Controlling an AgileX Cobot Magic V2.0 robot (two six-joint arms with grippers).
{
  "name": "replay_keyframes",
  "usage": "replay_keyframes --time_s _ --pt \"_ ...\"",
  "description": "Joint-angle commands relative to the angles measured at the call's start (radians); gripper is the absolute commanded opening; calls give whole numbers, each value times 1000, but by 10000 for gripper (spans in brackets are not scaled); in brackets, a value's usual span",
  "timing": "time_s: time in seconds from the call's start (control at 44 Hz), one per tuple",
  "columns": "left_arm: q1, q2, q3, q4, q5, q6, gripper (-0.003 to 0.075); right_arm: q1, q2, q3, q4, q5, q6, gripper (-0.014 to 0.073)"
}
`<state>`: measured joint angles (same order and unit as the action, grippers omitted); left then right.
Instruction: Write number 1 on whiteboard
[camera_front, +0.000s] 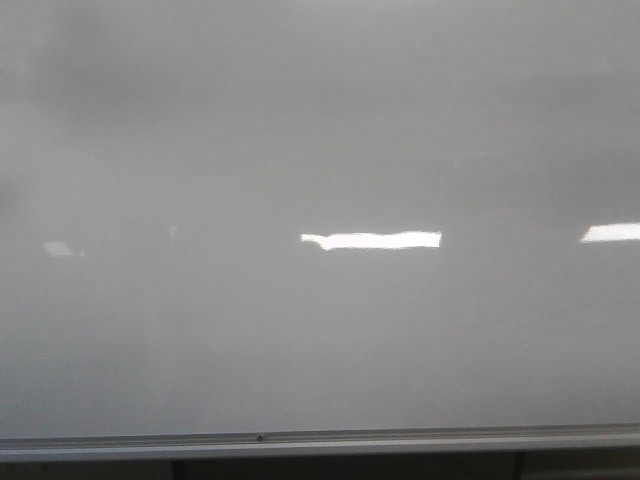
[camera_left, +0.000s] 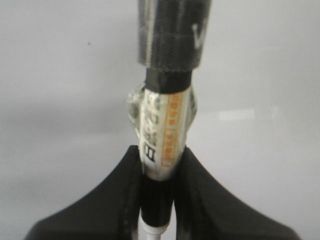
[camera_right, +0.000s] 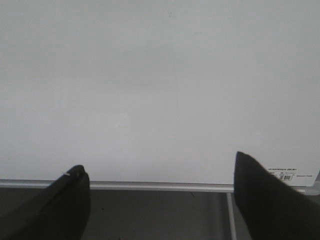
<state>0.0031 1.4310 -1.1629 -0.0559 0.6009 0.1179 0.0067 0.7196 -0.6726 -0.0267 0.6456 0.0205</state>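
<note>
Front cam first: the whiteboard (camera_front: 300, 130) fills nearly the whole frame, glossy grey, with its silver frame edge (camera_front: 320, 440) running along the bottom and a dark strip below that. Bright reflections (camera_front: 372, 240) sit mid-frame and at the right edge. Lots of bare board in every direction, and I see neither arm here. I can't find any number 1 stroke on it from this view.

Left wrist cam: this one shows what the front cam doesn't. The left gripper (camera_left: 159, 165) is pinched on a marker (camera_left: 162, 130), fingers (camera_left: 110, 200) pressed against both sides of its labelled barrel, which has white and orange print. The marker runs up the centre of the frame to a dark textured section (camera_left: 170, 32) at the top. The board is blurry grey behind it, with a tiny dark speck at upper left. I can't tell if the tip touches the board, since it's out of frame.

Right wrist cam: the right gripper (camera_right: 160, 200) is spread wide with nothing in it, one finger (camera_right: 55, 205) at lower left, the other at lower right. Between them I see the board's bottom frame rail and a dark surface below it. A small barcode sticker (camera_right: 290, 175) sits on the board at lower right. A very faint thin vertical line shows upper-middle; can't say if it's ink.
</note>
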Motion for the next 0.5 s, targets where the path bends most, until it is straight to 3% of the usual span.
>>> replay_keyframes --time_s 0.0,0.273,0.478 --pt "-5 -106 -46 -21 98 70 7 27 22 -76 15 17 -33 612" --pt "-40 -256 -46 -216 347 348 8 165 115 -209 111 192 -204 612" --pt "-221 -301 -46 -255 469 474 7 254 188 -303 255 283 -457 612"
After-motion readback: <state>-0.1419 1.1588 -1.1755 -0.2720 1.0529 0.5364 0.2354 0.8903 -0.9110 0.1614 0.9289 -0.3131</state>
